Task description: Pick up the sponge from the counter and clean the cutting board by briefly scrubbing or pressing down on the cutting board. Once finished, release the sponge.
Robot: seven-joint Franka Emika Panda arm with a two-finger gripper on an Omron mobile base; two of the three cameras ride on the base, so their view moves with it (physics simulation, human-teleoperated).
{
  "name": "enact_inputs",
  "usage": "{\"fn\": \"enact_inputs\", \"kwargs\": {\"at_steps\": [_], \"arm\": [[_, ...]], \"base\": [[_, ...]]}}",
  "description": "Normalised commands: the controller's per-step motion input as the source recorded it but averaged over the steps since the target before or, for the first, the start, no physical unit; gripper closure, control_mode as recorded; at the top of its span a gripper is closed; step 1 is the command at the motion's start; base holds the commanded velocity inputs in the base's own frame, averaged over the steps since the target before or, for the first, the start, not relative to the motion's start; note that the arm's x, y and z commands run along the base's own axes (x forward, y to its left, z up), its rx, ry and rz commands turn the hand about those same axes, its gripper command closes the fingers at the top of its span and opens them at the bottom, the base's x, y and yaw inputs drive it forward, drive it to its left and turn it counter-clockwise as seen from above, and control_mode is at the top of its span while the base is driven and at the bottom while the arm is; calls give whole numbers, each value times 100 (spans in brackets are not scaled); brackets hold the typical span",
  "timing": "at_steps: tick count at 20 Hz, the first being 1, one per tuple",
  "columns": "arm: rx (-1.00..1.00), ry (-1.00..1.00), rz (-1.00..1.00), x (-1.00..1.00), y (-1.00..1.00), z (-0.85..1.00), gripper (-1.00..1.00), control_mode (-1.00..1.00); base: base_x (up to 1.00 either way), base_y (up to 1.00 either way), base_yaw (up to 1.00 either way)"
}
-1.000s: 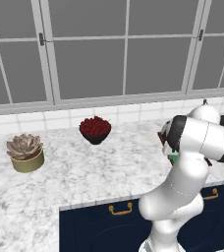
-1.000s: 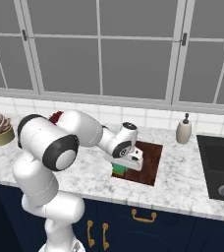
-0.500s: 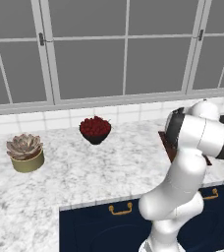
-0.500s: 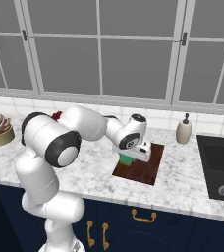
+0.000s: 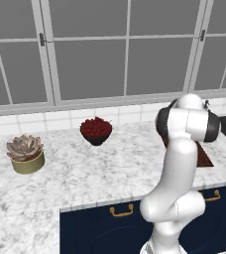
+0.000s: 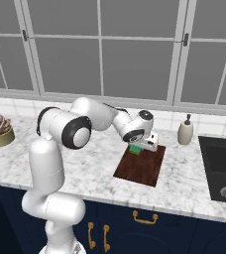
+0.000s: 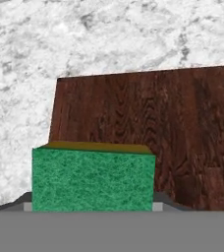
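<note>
My gripper (image 6: 139,147) is shut on the sponge (image 6: 134,149), a small block with a green face over a yellow body. It hangs over the far left end of the cutting board (image 6: 141,167), a dark reddish-brown wooden rectangle on the marbled counter (image 6: 95,163). In the hand view the sponge (image 7: 93,179) sits between my fingers at the bottom, with the cutting board (image 7: 163,123) spreading beyond it and the counter (image 7: 60,44) past its edge. I cannot tell whether the sponge touches the board. From the left base view, my arm hides most of the board (image 5: 203,155).
A black bowl of red fruit (image 5: 96,130) and a potted succulent (image 5: 26,154) stand to the left on the counter. A soap dispenser (image 6: 185,132) and a dark sink (image 6: 223,168) lie right of the board. Windows rise behind the backsplash.
My gripper has carried the sponge from the board's near left edge across to its far end, away from the base. The board has stayed in place.
</note>
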Motion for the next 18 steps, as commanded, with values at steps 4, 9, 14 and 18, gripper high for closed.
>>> {"fn": "enact_inputs", "kwargs": {"at_steps": [4, 9, 14, 18], "arm": [[-6, -28, -2, 43, 0, 0, 100, -100], [-8, -24, -7, 33, 0, -6, 100, -100], [-8, -13, -9, 29, 0, -28, 100, -100], [-6, -13, -7, 6, 0, -33, 100, -100]], "base": [[0, 0, 0], [0, 0, 0], [0, 0, 0], [0, 0, 0]]}}
